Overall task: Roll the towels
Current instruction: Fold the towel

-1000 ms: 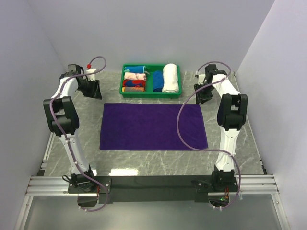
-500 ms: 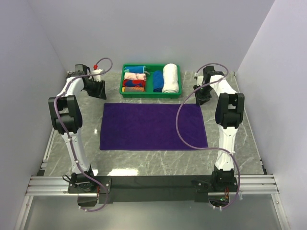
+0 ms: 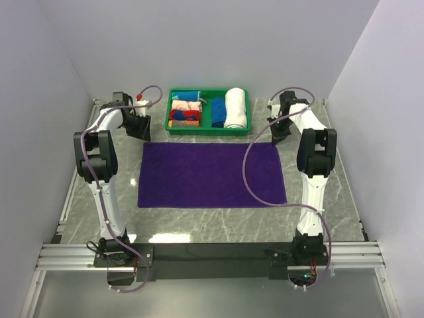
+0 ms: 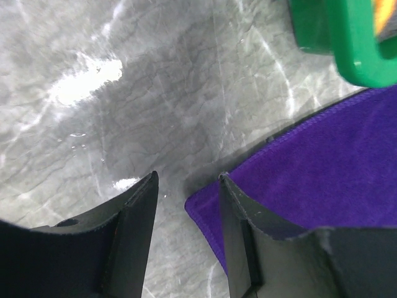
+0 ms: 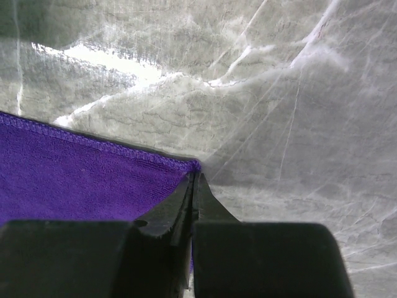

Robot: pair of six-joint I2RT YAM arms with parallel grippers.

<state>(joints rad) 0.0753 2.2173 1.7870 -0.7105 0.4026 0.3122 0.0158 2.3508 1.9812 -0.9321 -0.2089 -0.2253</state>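
Observation:
The deep-purple towel point(image 3: 212, 175) lies flat and spread out on the grey marble table. My left gripper point(image 3: 140, 127) is open at the towel's far left corner. In the left wrist view point(image 4: 186, 177) one finger stands over the cloth point(image 4: 322, 167) and the other over bare table, with the corner between them. My right gripper point(image 3: 277, 131) is at the far right corner. In the right wrist view point(image 5: 195, 174) its jaws are pressed together with the tip of the towel corner point(image 5: 80, 167) pinched between them.
A green tray point(image 3: 209, 131) stands just behind the towel, also in the left wrist view point(image 4: 366, 56). It holds a rolled white towel point(image 3: 235, 107), a rolled blue towel point(image 3: 217, 111) and several coloured rolls point(image 3: 185, 109). White walls close in on both sides.
My left arm has moved slightly right and down to the towel's far left corner. My right gripper has barely shifted at the far right corner.

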